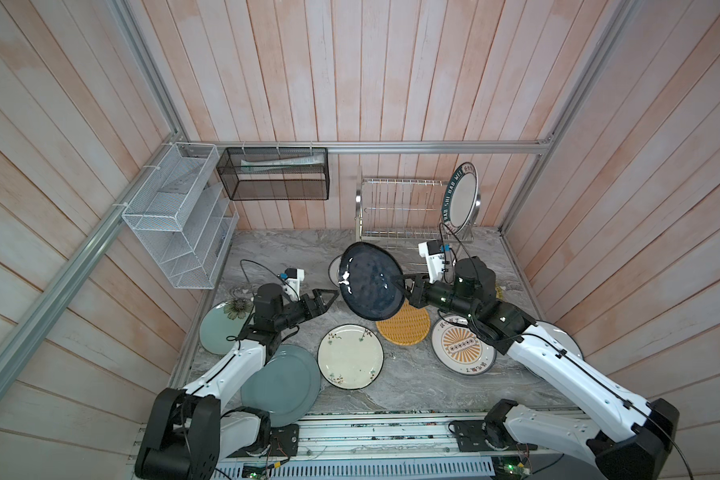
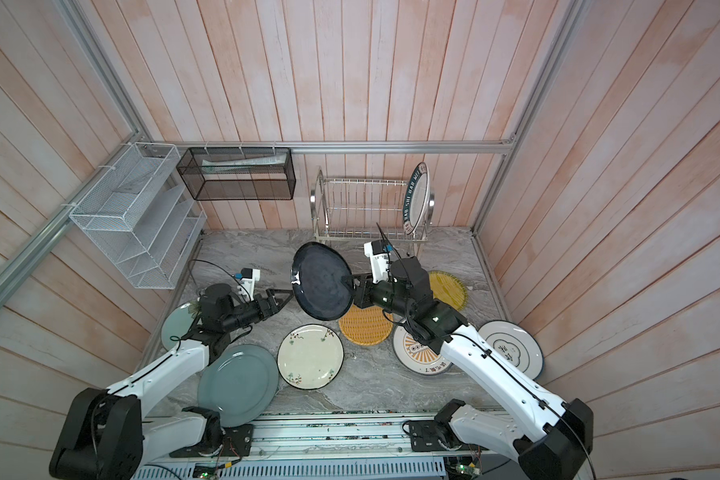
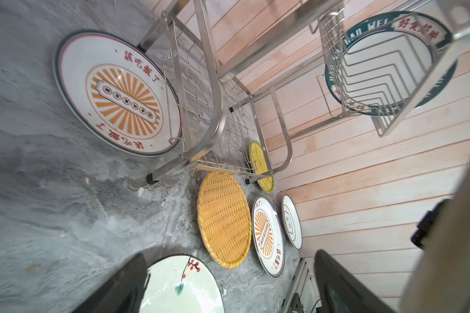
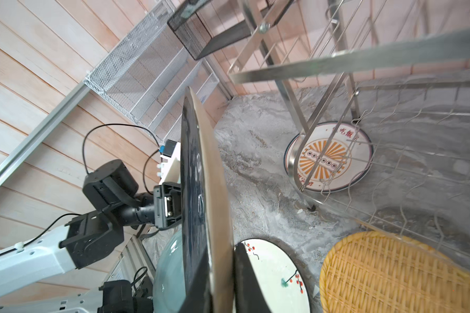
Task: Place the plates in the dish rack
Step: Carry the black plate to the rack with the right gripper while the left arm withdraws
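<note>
Partly edge-on in the right wrist view, the round black plate (image 4: 193, 189) is clenched at its rim by the right tool (image 1: 402, 279), tilted above the grey marble table (image 1: 412, 386) before the shiny steel wire dish rack (image 1: 400, 208). The left tool (image 1: 331, 297) stands spread just beside the opposite rim; contact cannot be judged. Behind the black plate only a sliver of a white plate (image 1: 333, 266) shows.
</note>
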You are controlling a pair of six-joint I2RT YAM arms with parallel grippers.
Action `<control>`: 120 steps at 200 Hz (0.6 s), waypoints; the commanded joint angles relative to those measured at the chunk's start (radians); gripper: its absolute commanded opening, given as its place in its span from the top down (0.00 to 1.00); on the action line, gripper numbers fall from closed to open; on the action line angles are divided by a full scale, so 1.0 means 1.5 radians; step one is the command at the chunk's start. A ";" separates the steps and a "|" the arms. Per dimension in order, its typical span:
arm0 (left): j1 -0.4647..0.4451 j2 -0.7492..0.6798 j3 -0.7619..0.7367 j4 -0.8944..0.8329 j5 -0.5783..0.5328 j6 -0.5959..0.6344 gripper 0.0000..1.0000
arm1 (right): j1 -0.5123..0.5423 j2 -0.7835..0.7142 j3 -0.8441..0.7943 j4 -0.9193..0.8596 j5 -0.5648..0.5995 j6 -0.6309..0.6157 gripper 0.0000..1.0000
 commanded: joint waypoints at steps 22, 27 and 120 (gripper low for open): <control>-0.042 0.142 0.104 -0.004 -0.152 0.040 0.00 | -0.005 -0.082 0.106 -0.021 0.101 -0.045 1.00; -0.042 0.159 0.115 0.003 -0.160 0.040 0.00 | -0.006 -0.084 0.113 -0.030 0.112 -0.051 1.00; -0.049 0.374 0.233 0.174 0.033 0.160 0.00 | -0.008 -0.056 0.315 -0.135 0.249 -0.130 1.00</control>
